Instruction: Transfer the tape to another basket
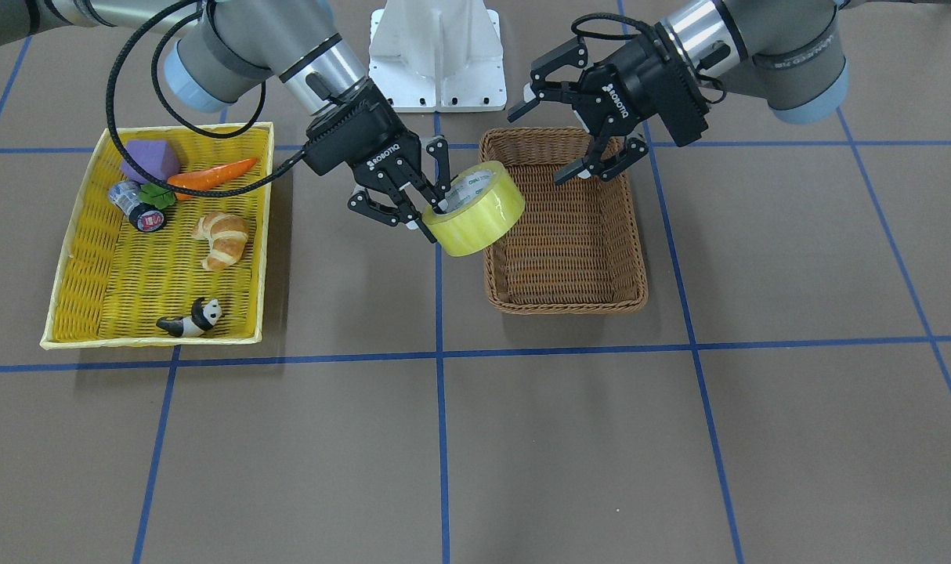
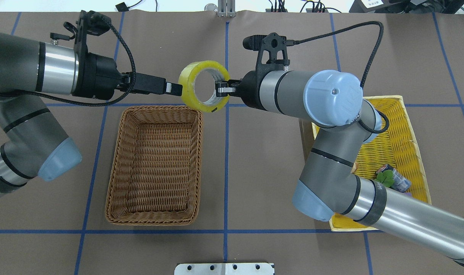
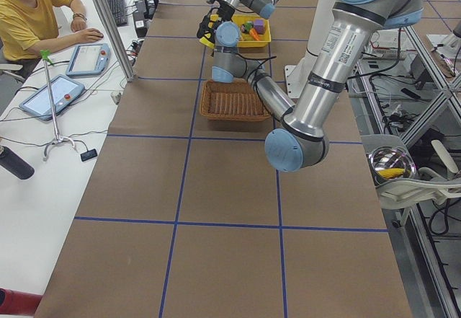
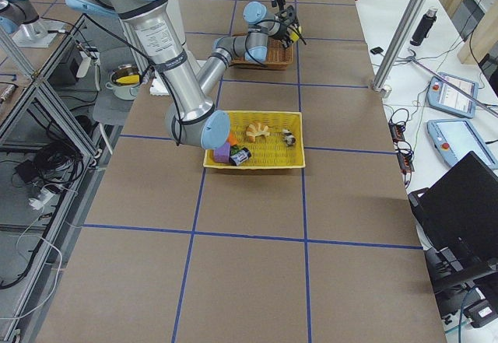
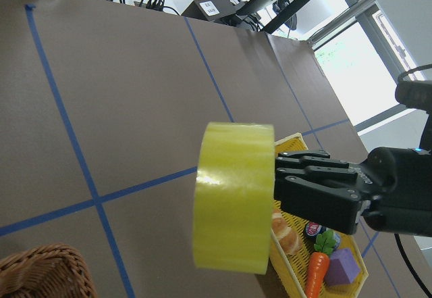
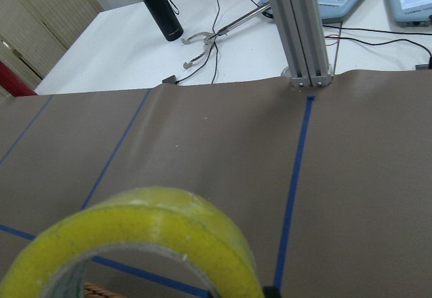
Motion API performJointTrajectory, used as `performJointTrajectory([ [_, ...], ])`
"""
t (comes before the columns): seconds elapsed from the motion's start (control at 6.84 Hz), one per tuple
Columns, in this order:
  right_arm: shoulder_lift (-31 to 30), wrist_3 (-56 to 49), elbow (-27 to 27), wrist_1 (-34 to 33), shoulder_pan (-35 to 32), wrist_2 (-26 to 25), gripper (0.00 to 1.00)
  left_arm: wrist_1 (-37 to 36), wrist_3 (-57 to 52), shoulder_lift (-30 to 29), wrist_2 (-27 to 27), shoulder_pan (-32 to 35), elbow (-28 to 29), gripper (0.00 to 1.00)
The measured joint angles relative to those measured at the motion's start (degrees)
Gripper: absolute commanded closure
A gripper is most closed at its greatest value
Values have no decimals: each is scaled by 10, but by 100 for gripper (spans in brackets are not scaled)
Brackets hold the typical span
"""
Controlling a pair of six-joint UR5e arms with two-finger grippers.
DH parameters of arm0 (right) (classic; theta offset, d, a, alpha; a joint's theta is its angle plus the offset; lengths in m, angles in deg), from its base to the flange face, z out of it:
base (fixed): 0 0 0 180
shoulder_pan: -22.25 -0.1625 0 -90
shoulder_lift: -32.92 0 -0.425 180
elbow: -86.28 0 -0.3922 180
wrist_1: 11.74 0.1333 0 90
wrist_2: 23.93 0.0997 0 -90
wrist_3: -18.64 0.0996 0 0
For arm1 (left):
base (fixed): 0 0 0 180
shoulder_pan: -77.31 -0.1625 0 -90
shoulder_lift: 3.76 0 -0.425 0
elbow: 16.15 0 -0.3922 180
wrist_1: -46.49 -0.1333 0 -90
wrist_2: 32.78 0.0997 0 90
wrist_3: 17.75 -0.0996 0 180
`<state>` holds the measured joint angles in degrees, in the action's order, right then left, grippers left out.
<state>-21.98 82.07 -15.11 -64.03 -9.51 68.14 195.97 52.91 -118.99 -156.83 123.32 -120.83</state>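
Note:
The tape (image 1: 479,215), a wide yellow roll, hangs in the air by a corner of the brown wicker basket (image 1: 565,305) on the side away from the robot base. My right gripper (image 1: 424,211) is shut on the roll's wall, one finger inside the core and one outside. In the overhead view the tape (image 2: 188,82) is just beyond the basket's (image 2: 113,214) far right corner, between my right gripper (image 2: 222,88) and my left gripper (image 2: 174,88). My left gripper (image 1: 542,145) is open and empty, close beside the tape above the basket. The left wrist view shows the tape (image 5: 233,196) edge-on.
The shallow yellow tray (image 1: 154,341) holds a croissant (image 1: 223,239), a carrot (image 1: 213,174), a purple block (image 1: 150,159), a panda figure (image 1: 189,321) and a small silver cylinder (image 1: 137,207). The white robot base (image 1: 436,55) stands behind the basket.

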Motion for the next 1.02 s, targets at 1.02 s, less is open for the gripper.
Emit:
performJointTrajectory([
  [1.02,3,-1,-8,-2,20,4,100,0,1,-8,59,-30,18,4],
])
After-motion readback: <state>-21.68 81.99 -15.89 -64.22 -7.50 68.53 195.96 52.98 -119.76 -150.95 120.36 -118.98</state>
